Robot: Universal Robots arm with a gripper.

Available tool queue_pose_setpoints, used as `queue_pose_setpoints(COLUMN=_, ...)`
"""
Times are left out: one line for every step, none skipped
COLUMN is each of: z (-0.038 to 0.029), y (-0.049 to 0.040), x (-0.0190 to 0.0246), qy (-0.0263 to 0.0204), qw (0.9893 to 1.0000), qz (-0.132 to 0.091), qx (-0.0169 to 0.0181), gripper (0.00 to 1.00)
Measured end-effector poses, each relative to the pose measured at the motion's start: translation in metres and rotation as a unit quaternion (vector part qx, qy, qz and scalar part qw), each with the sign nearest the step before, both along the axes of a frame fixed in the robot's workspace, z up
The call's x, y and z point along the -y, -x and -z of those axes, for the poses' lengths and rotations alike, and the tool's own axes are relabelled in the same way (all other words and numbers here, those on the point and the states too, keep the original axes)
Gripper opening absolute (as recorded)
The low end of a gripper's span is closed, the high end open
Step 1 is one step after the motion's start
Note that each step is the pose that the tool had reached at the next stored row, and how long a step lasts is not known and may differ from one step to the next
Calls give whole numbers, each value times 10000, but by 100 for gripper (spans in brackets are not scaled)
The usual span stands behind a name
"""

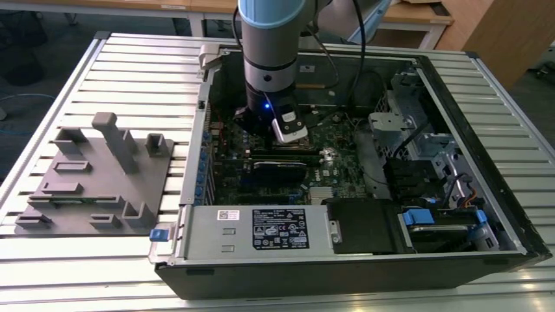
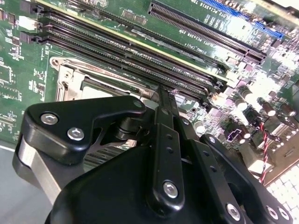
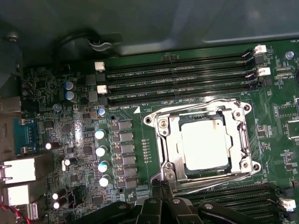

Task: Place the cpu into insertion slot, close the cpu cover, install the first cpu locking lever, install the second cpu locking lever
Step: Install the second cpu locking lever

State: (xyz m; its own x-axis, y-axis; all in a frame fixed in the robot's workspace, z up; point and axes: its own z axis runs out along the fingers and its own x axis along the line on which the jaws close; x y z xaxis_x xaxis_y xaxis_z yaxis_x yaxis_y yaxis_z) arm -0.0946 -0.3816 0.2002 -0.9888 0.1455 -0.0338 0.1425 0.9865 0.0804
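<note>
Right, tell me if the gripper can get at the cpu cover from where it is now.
Probably yes. In the first wrist view the gripper sits just off one edge of the cpu cover, with nothing between them. The cover lies flat over the cpu, and the memory slots run along the far side.

The black end effector [image 2: 164, 95] hangs low over the green motherboard [image 2: 187, 14], with its fingers pressed together into one thin tip. The tip ends at the edge of the insertion slot [image 2: 70, 79], beside the long black memory slots [image 2: 140, 56].
</note>
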Motion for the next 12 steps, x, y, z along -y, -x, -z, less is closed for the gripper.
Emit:
queue_pose_setpoints(z=-6, y=0, x=0, qy=0, qw=10000, qz=0, qx=0, gripper=10)
queue_pose_setpoints(z=-12, y=0, x=0, qy=-1, qw=10000, qz=0, qx=1, gripper=10)
queue_pose_setpoints(z=-20, y=0, x=0, qy=-1, qw=10000, qz=0, qx=1, gripper=10)
queue_pose_setpoints(z=-27, y=-1, x=1, qy=-1, qw=10000, qz=0, qx=1, gripper=10)
queue_pose_setpoints(z=-34, y=-1, x=2, qy=-1, qw=10000, qz=0, qx=0, gripper=10)
queue_pose_setpoints(z=-40, y=-2, x=4, qy=-1, qw=10000, qz=0, qx=0, gripper=10)
queue_pose_setpoints(z=-43, y=-2, x=6, qy=-2, qw=10000, qz=0, qx=1, gripper=10)
queue_pose_setpoints(z=-45, y=-3, x=8, qy=-1, qw=10000, qz=0, qx=1, gripper=10)
queue_pose_setpoints(z=-47, y=-3, x=11, qy=0, qw=10000, qz=0, qx=0, gripper=10)
queue_pose_setpoints(z=-47, y=-4, x=15, qy=-1, qw=10000, qz=0, qx=0, gripper=10)
queue_pose_setpoints(z=-48, y=-6, x=19, qy=-1, qw=10000, qz=0, qx=0, gripper=10)
queue_pose_setpoints(z=-48, y=-8, x=25, qy=-1, qw=10000, qz=0, qx=0, gripper=10)
